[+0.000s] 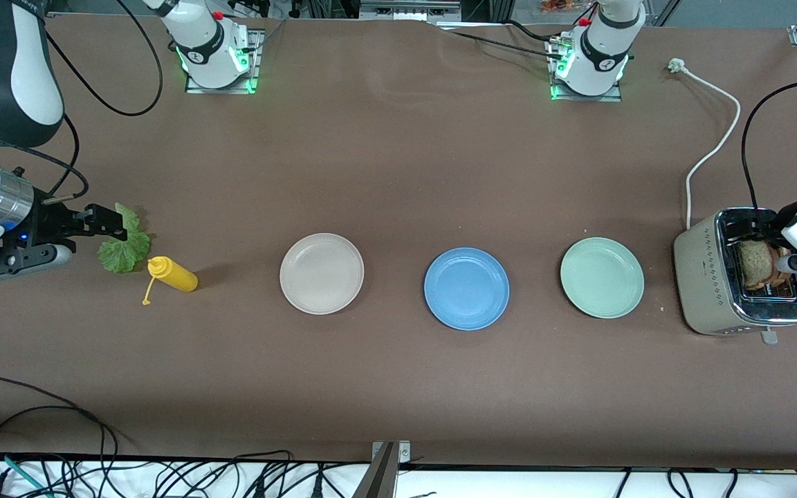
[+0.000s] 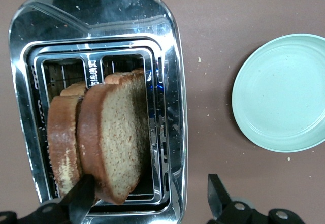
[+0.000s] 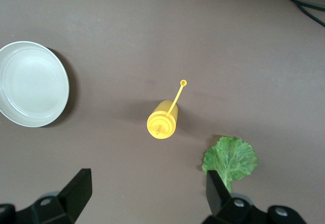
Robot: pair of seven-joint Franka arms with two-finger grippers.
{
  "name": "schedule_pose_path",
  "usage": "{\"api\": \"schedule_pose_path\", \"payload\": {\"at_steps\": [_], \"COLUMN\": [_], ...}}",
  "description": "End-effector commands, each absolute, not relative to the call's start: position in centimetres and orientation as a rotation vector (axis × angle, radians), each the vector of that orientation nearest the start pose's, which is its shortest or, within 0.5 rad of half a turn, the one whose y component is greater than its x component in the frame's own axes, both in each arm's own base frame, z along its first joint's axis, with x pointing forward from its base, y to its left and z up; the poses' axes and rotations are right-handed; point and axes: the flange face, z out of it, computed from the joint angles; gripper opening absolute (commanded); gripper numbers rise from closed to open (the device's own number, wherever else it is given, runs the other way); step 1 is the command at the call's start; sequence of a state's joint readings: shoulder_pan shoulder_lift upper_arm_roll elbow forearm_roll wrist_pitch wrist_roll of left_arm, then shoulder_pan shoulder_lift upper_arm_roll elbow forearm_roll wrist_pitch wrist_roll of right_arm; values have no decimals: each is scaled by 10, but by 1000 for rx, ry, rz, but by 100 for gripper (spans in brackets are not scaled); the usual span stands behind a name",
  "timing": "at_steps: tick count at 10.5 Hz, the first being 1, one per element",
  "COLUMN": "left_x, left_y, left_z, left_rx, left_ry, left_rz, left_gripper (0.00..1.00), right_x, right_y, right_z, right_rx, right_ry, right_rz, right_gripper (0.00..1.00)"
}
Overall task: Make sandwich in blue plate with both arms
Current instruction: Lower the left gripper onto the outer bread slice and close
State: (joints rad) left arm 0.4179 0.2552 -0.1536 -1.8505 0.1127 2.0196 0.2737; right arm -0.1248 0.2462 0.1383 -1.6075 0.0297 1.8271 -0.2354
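Hovering over the toaster (image 1: 730, 283) at the left arm's end of the table, the left gripper (image 2: 147, 198) is spreading its fingers apart around two brown bread slices (image 2: 109, 137) standing in the slots. The right gripper (image 3: 147, 196), fingers also apart, is hanging over the lettuce leaf (image 3: 231, 159) beside the yellow squeeze bottle (image 3: 162, 121). The blue plate (image 1: 466, 288) is sitting bare between the beige-white plate (image 1: 322, 273) and mint-green plate (image 1: 602, 277).

Three plates (image 1: 466, 288) sit in a row; the toaster (image 1: 710, 283) holds bread (image 1: 758, 264) at the left arm's end, the lettuce (image 1: 124, 249) and bottle (image 1: 173, 274) at the right arm's.
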Motion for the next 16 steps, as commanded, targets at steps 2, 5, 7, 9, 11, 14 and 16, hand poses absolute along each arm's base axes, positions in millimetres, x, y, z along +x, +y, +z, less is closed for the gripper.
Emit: {"api": "schedule_pose_path", "payload": {"at_steps": [2,5,7,9,11,14,16], "left_x": [588,589,590,589,590,589,589], "left_y": [187,197,204,207,205,204,204], "left_z": [373,361,355,352,352,353,355], "left_rx": [-3140,-3152,-3156,-3160,-3161,-3159,-3153], "left_ry": [126,121,153,165,158,175,179], "left_rz": [134,126,100,103,103,113,111], "left_gripper": [98,98,98,98,94,33,0], "right_x": [636,636,636,636,636,635,635], "right_y": [1,1,1,1,0,-1,-2], "right_z": [487,487,487,487,487,486,486], "right_rx": [-3042,-3042,-3042,-3041,-3042,-3042,-3042], "right_ry": [-380,-383,-383,-385,-383,-380,-380], "right_rz": [32,32,32,32,32,34,34], "right_gripper": [100,100,100,100,100,100,100]}}
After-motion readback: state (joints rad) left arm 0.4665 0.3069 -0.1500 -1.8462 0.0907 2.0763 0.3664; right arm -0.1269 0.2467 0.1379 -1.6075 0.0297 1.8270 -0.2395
